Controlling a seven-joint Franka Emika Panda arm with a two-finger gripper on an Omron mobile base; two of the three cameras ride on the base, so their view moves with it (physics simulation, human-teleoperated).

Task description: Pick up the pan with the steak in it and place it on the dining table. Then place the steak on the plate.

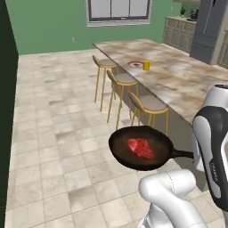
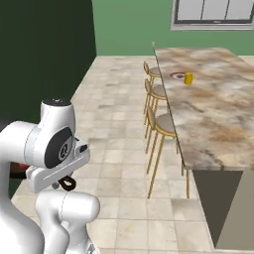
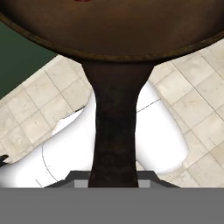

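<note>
The gripper's fingers are hidden, but the pan [image 1: 140,148] hangs above the tiled floor with its handle [image 3: 116,122] running straight back into the hand, so it's clamped. The steak [image 1: 140,148] sits mid-pan. Far along the dining table [image 1: 187,80] waits the plate [image 1: 135,64], beside a yellow cup [image 1: 146,65].

White glossy rounded arm [image 1: 171,189], dark joint caps, grey lettering.

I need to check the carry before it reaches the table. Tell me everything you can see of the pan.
The pan is round, dark brown-black and shallow, with one long straight black handle running back toward the arm. It is carried roughly level above the tiled floor, short of the dining table. The steak lies near its centre.
</note>
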